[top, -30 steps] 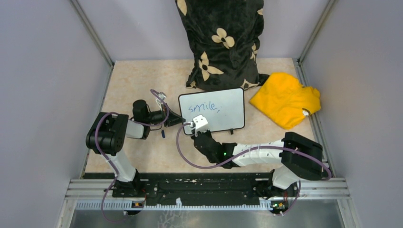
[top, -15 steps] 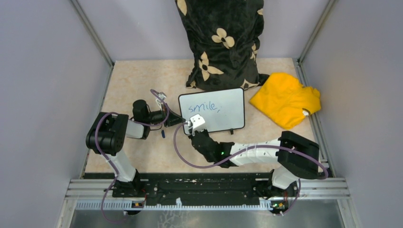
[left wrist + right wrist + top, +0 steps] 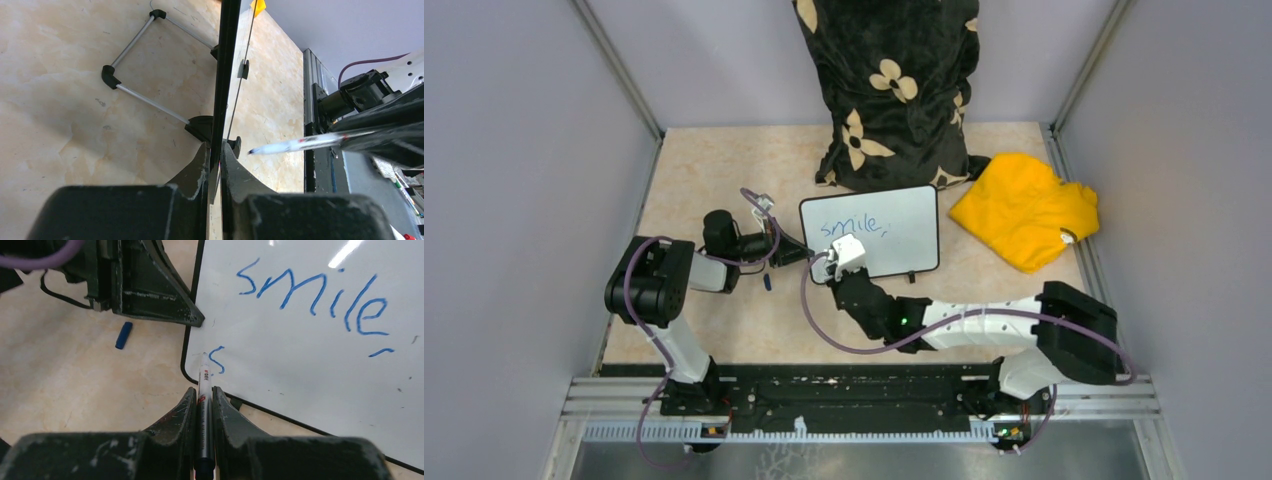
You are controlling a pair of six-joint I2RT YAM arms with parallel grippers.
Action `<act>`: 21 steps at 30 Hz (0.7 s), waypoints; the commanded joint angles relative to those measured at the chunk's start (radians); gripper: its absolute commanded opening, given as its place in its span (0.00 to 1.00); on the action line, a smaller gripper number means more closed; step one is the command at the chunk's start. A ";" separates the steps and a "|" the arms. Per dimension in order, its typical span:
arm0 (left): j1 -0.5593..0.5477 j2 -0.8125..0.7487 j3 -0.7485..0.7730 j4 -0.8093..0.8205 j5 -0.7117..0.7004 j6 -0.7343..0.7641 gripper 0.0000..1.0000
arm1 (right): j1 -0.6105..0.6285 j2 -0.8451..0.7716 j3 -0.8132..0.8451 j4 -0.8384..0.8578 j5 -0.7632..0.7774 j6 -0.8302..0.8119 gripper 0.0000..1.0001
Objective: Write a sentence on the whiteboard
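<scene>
1. The whiteboard [image 3: 870, 232] stood near the middle of the table [image 3: 714, 170], propped on its wire stand [image 3: 145, 100], its long axis running left to right across the top view.
2. The left gripper [image 3: 796, 252] was clamped on the board's left edge, low down; its wrist view showed the dark frame pinched between the two fingers and the board seen edge-on.
3. The right gripper [image 3: 829, 268] was clenched on a marker [image 3: 204, 405], whose barrel lay along the fingers and pointed forward at the board's face.
4. The sentence [image 3: 315, 295] so far read "smile," in blue along the top line. Below it, at the lower left corner, was a small "s" [image 3: 216, 360] that looked like the start of a second line.
5. The marker's tip was held off the board, in front of its face near that "s", close to the lower left corner and near the left gripper's fingers.
6. The relation that mattered: all the blank board lay to the right of the tip, under "smile,". The next strokes would likely have to travel rightward along the board's long axis, away from the left gripper.
7. Only the right arm carried the marker, so the writing was its job; the left arm's part was probably to steady the board.
8. A blue cap [image 3: 124, 335] lay on the table to the left of the board, apart from both grippers.
</scene>
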 commanded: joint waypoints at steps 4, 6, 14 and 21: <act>-0.014 0.020 0.012 -0.042 -0.007 0.017 0.00 | -0.016 -0.121 -0.001 0.036 0.061 -0.029 0.00; -0.014 0.020 0.012 -0.042 -0.007 0.017 0.00 | -0.028 -0.111 0.003 0.035 0.063 -0.029 0.00; -0.014 0.021 0.012 -0.044 -0.007 0.018 0.00 | -0.049 -0.082 0.007 0.044 0.056 -0.020 0.00; -0.014 0.021 0.014 -0.044 -0.007 0.018 0.00 | -0.063 -0.063 0.002 0.044 0.044 -0.008 0.00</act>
